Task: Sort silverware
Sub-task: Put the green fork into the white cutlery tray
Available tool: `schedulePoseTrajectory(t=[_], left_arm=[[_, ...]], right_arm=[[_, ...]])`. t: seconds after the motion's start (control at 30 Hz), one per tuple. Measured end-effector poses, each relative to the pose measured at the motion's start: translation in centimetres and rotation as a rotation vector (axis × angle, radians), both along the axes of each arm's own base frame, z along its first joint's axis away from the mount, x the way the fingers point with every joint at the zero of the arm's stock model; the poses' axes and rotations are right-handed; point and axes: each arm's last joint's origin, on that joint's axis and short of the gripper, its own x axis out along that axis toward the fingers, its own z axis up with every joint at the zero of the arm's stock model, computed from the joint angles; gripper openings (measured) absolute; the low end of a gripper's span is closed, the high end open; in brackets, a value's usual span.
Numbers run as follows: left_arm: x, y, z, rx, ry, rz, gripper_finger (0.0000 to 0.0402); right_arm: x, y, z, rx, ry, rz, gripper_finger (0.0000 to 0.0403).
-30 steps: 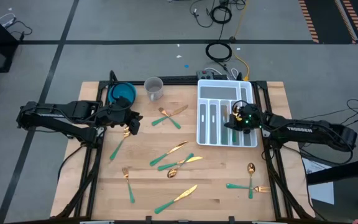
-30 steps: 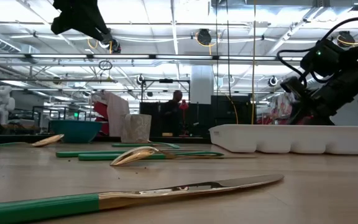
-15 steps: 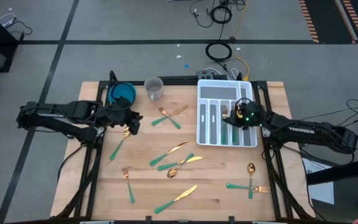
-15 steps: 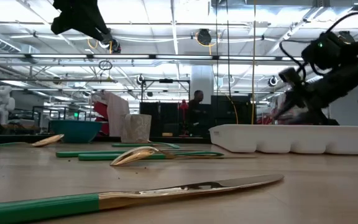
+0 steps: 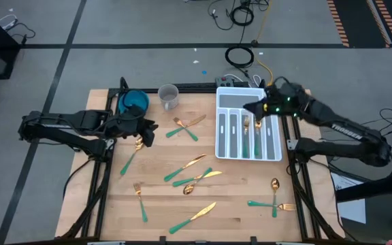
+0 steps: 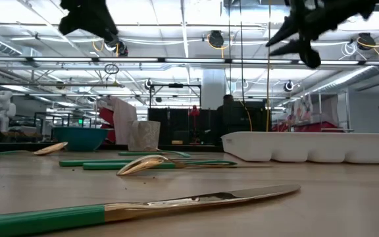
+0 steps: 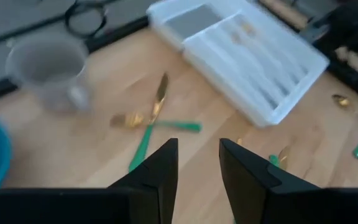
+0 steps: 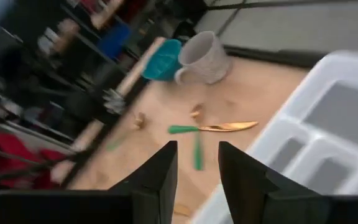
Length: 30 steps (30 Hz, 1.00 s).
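Two sets of fingers, both narrowly parted and empty: my right gripper [image 5: 250,110] hangs above the white divided tray [image 5: 248,154] by the worktop's right edge, my left gripper [image 5: 143,133] near the left edge. Gold-headed, teal-handled silverware [image 5: 194,178] lies scattered mid-worktop, with some pieces in the tray.

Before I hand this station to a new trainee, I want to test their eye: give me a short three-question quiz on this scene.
1. True or false: the right gripper is holding a piece of silverware.
2. Which container sits nearest the blue bowl: A) grey cup, B) white divided tray?
3. Fill in: the fork already sorted lies in the ____.

Key: 1. False, its fingers are apart with nothing between them. 2. A. 3. Tray.
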Motion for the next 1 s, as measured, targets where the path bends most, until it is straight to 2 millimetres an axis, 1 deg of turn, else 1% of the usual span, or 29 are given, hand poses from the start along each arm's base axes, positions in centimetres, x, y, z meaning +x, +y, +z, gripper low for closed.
schedulePoseTrajectory(t=[0.07,0.13,0.2,0.27,0.33,0.43,0.5,0.6,0.7,0.87,1.0], left_arm=[[0.6,0.0,0.1,0.031,-0.016,-0.026,0.0123],[1.0,-0.1,0.0,0.033,-0.018,-0.035,0.0123],[1.2,-0.1,-0.2,0.021,-0.01,-0.034,0.0123],[1.2,-0.2,-0.2,0.007,-0.016,-0.026,0.0123],[1.2,-0.2,-0.2,-0.007,-0.024,-0.017,0.0123],[1.2,-0.3,-0.1,-0.012,-0.03,-0.018,0.0123],[1.1,-0.4,-0.1,-0.014,-0.034,-0.026,0.0123],[1.0,-0.5,0.0,-0.016,-0.037,-0.034,0.0123],[0.8,-0.6,0.1,-0.017,-0.04,-0.038,0.0123],[0.5,-0.6,0.0,-0.02,-0.019,-0.036,0.0123],[0.3,-0.6,-0.3,-0.034,0.007,-0.027,0.0123]], right_arm=[[0.2,-0.3,2.0,-0.075,0.063,-0.004,0.011],[1.0,-0.9,3.4,-0.132,0.132,0.0,0.011],[2.8,-1.6,4.0,-0.157,0.22,0.029,0.011],[5.2,-2.2,4.0,-0.177,0.308,0.089,0.011],[8.5,-2.9,3.0,-0.187,0.392,0.168,0.011],[13.2,-3.8,0.8,-0.177,0.492,0.253,0.011],[15.9,-4.3,-0.7,-0.16,0.534,0.283,0.011],[19.3,-4.9,-3.1,-0.155,0.581,0.325,0.011],[22.1,-5.1,-4.7,-0.165,0.608,0.349,0.011],[26.3,-4.8,-7.6,-0.224,0.686,0.388,0.011],[29.0,-4.6,-8.8,-0.229,0.71,0.413,0.011]])
